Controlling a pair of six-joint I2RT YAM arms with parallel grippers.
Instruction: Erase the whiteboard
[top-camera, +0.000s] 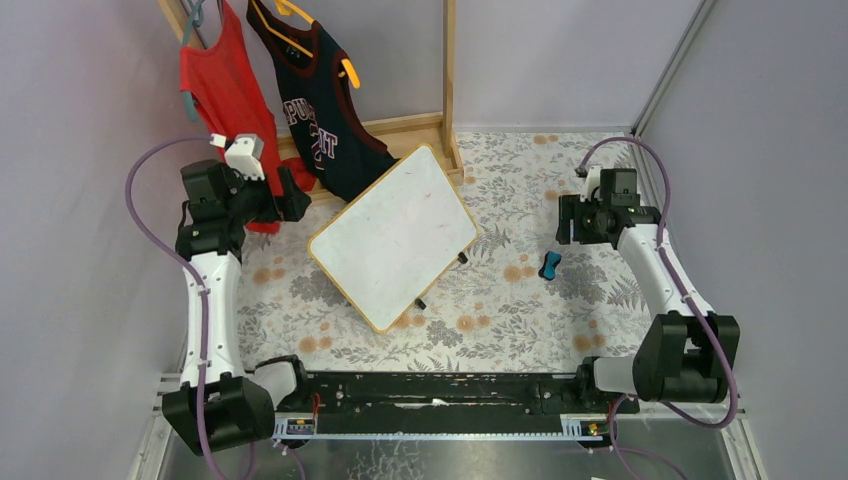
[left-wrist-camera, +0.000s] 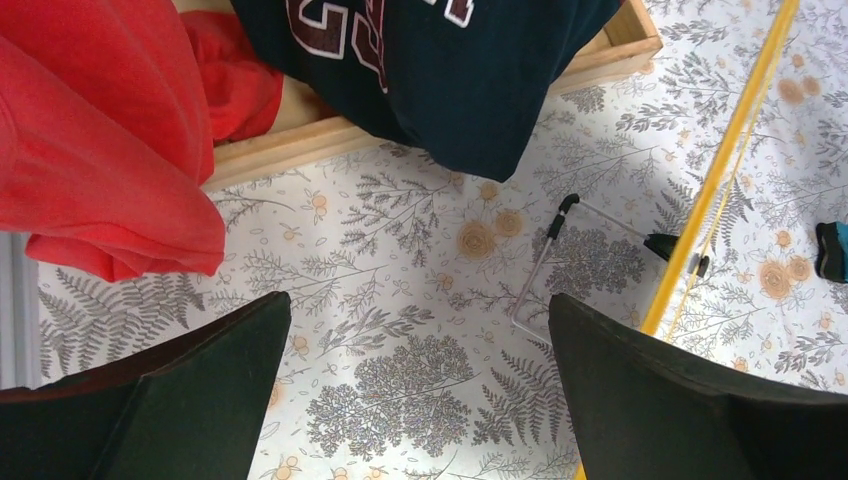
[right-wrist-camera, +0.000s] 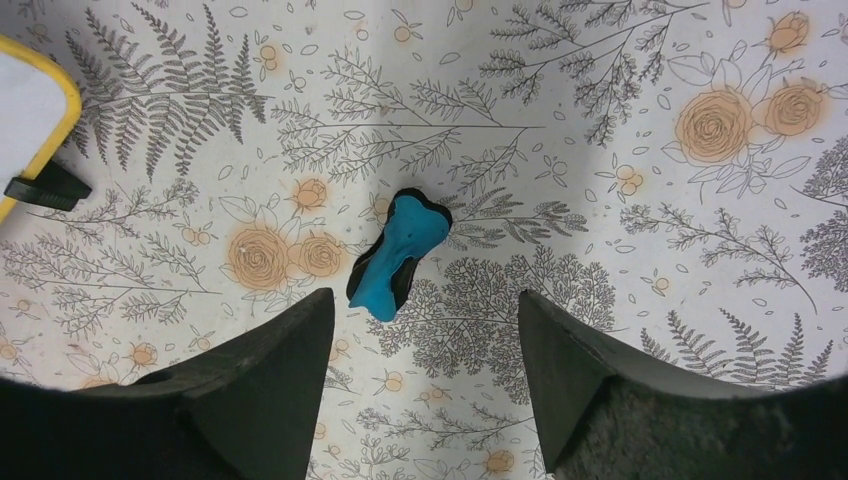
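The whiteboard (top-camera: 392, 237), white with a yellow frame and faint red marks, lies turned like a diamond mid-table. Its yellow edge (left-wrist-camera: 722, 165) and its wire stand (left-wrist-camera: 545, 255) show in the left wrist view, and one corner (right-wrist-camera: 30, 110) shows in the right wrist view. A blue eraser (top-camera: 550, 265) lies on the cloth right of the board. My right gripper (right-wrist-camera: 425, 320) hovers open just short of the eraser (right-wrist-camera: 400, 255), nothing between its fingers. My left gripper (left-wrist-camera: 418, 300) stands wide open over bare cloth, left of the board near its upper left edge (top-camera: 295, 205).
A wooden clothes rack (top-camera: 448, 70) stands at the back with a red shirt (top-camera: 225, 90) and a navy jersey (top-camera: 320, 110) hanging close to the left gripper. Its wooden base (left-wrist-camera: 300, 150) lies just beyond the left fingers. Walls close in on both sides.
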